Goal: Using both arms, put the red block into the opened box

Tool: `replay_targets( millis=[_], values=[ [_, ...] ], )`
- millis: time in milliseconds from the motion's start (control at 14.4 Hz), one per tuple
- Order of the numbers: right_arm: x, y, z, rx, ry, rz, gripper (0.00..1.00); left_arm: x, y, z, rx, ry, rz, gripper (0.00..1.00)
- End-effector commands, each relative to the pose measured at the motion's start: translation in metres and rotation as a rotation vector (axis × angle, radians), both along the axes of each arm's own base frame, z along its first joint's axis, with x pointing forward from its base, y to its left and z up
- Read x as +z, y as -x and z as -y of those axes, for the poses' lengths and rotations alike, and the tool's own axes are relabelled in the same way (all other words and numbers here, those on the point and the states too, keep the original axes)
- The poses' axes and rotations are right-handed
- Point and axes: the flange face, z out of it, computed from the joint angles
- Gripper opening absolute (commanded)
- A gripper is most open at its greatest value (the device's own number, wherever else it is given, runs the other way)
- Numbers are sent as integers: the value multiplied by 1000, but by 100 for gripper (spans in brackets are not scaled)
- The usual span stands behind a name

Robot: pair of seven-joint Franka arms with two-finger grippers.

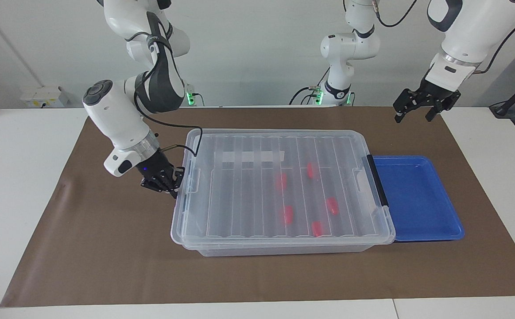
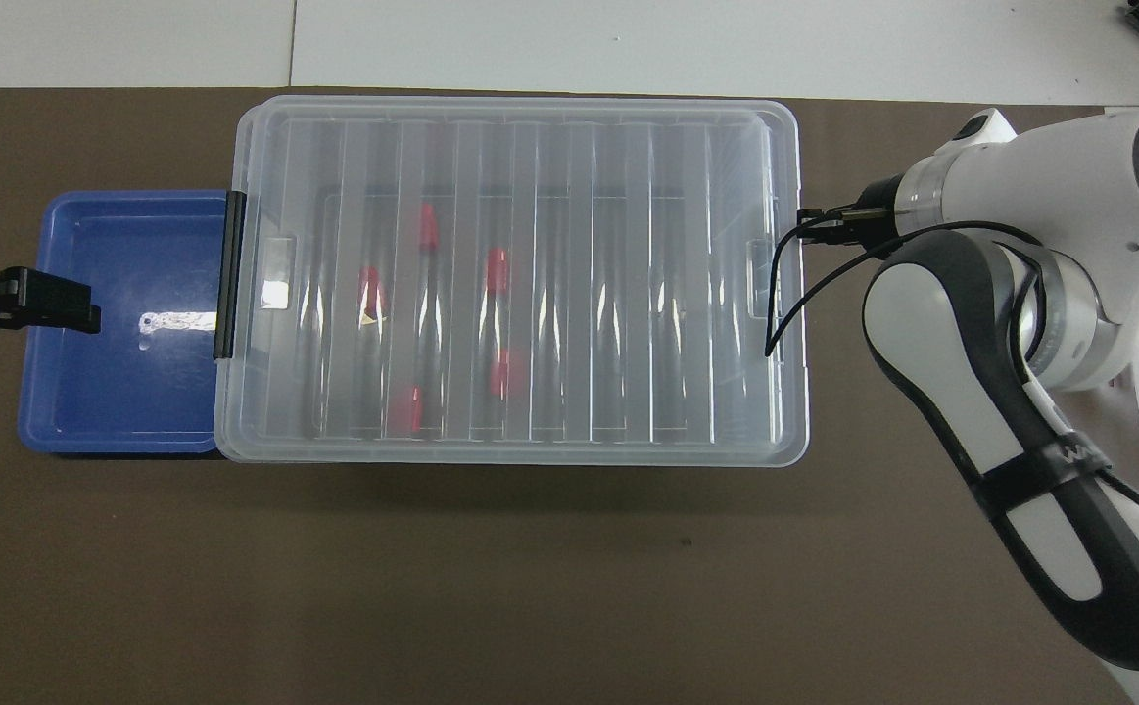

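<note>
Five red blocks [image 1: 310,200] lie in the box [image 1: 284,246], under the lid [image 1: 248,186], toward the left gripper's end.

Facing view: right gripper [image 1: 168,188] sits low at the lid's end edge; jaws nearly pressed together, pinching the lid rim as far as I can tell. Left gripper [image 1: 419,113] hangs high over the mat [image 1: 106,257], above the blue tray [image 1: 416,199]; jaws spread, holding nothing; that arm waits.

Overhead view: right gripper [image 2: 814,220] touches the lid edge. Left gripper [image 2: 40,299] shows over the tray.

Risk: thin-edge pinch may slip, dropping the lid; one-ended lifting may drag the box across the counter.
</note>
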Motion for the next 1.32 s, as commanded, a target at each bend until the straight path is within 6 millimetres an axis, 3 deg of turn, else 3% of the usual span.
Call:
replay_targets(
  millis=[0,139,347,416,694,902,1110,1249],
  values=[
    [5,2,8,-34,-17,-16,100,2,8,2,9,17,16,100],
    [13,3,18,-42,0,-3,100,2,8,2,9,17,16,100],
    [37,5,42,8,181,32,100,1,7,2,9,17,14,100],
    [49,9,60,-1,221,34,100,2,8,2,9,17,16,100],
    [99,38,101,-20,296,-33,100,2,7,2,9,18,17,100],
    [144,70,120,-40,306,-121,100,2,7,2,9,18,17,100],
    [176,94,119,-127,277,-209,100,1,7,3,17,18,16,100],
    [171,103,116,-140,272,-238,100,1,7,3,26,18,17,100]
  ],
)
